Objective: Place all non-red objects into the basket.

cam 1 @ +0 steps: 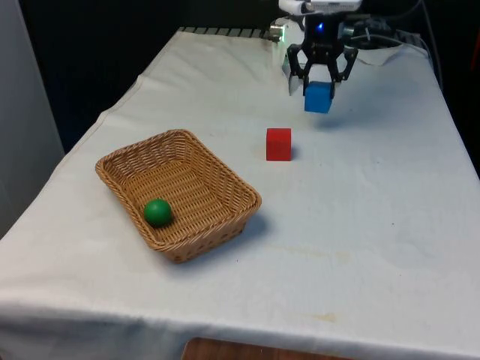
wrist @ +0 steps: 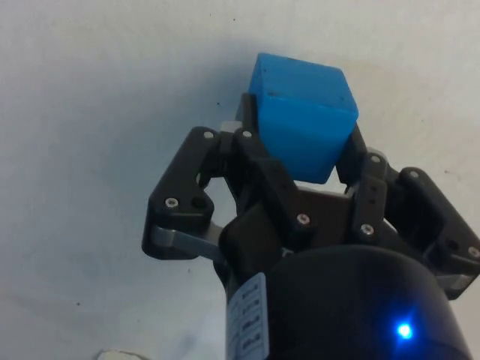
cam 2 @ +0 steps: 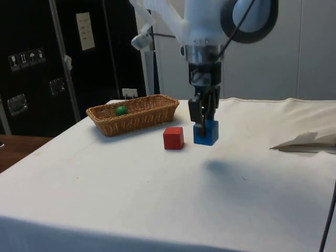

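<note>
Basket (cam 1: 225,214) woven of rough tan wicker, tabletop (cam 1: 360,247) draped in matt white cloth, blue cube (wrist: 304,124) smooth and plastic-looking, tool (wrist: 300,161) of matt black plastic

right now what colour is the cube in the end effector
Blue; the cube shows best in the wrist view.

**Count of things**

Two cubes: one blue cube (cam 1: 318,97) and one red cube (cam 1: 278,144). One green ball (cam 1: 157,212). One wicker basket (cam 1: 229,182). Four things altogether.
</note>
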You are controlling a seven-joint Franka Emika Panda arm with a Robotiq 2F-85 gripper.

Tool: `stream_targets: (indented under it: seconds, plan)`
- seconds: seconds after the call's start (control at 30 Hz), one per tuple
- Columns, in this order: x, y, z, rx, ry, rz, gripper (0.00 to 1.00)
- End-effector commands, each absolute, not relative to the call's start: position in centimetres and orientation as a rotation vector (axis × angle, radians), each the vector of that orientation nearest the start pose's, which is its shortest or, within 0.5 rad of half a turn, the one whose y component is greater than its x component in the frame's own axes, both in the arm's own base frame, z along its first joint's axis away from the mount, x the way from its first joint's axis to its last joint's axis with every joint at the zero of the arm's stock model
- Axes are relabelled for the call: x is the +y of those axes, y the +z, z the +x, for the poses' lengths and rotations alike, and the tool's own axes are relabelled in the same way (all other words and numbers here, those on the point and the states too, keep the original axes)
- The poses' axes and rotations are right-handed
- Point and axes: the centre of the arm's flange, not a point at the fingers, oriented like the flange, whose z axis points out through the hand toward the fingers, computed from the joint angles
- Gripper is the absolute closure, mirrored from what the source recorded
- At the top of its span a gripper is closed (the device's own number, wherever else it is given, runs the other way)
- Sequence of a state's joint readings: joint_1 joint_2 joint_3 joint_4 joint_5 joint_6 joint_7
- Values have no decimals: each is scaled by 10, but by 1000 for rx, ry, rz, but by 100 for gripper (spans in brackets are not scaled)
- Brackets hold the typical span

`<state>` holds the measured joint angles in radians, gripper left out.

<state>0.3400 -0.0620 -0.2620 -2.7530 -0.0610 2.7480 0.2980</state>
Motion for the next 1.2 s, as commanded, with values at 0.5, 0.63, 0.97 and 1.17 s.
stream_targets:
  seconds: [0.5, 0.63, 0.97, 1.17]
  plan:
    - [28, 282, 434, 304, -74, -3134, 97]
    - [25, 289, 442, 314, -71, -3134, 97]
    - [18, 310, 465, 334, -67, -3137, 97]
    - [14, 319, 479, 343, -67, -3139, 97]
